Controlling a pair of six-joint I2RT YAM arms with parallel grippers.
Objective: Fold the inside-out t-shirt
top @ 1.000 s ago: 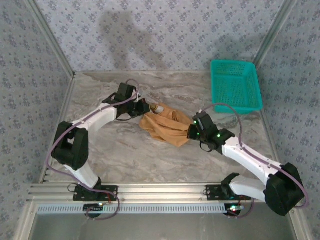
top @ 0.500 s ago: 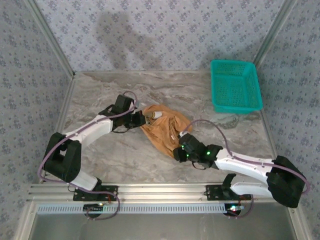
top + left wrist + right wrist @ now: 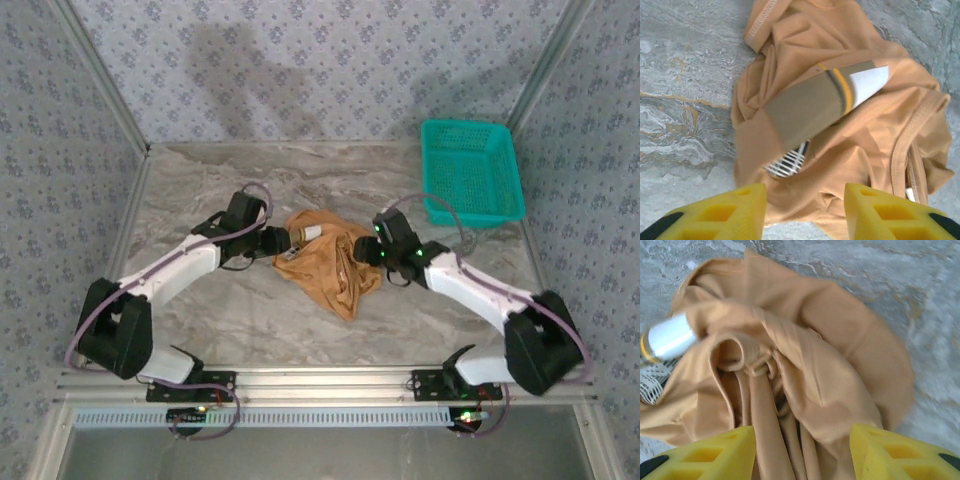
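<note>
The inside-out t-shirt (image 3: 330, 268) lies crumpled in a tan heap at the middle of the marble table (image 3: 240, 315). My left gripper (image 3: 283, 240) sits at its left edge, and my right gripper (image 3: 368, 252) at its right edge. In the left wrist view the yellow jaws of the left gripper (image 3: 805, 212) stand open over the shirt (image 3: 850, 135), holding nothing. A striped grey printed patch (image 3: 786, 163) and a blurred white-tipped label (image 3: 867, 82) show on the cloth. The right gripper (image 3: 802, 455) is open too, above bunched folds (image 3: 830, 365).
A teal plastic basket (image 3: 470, 170) stands at the back right of the table. Patterned walls with metal posts close in the left, right and back sides. A metal rail (image 3: 320, 380) runs along the near edge, with both arm bases on it.
Both grippers have opened and let go of the shirt. The right arm swung toward the front, then back to the shirt's right side. The heap now stretches more toward the front.
</note>
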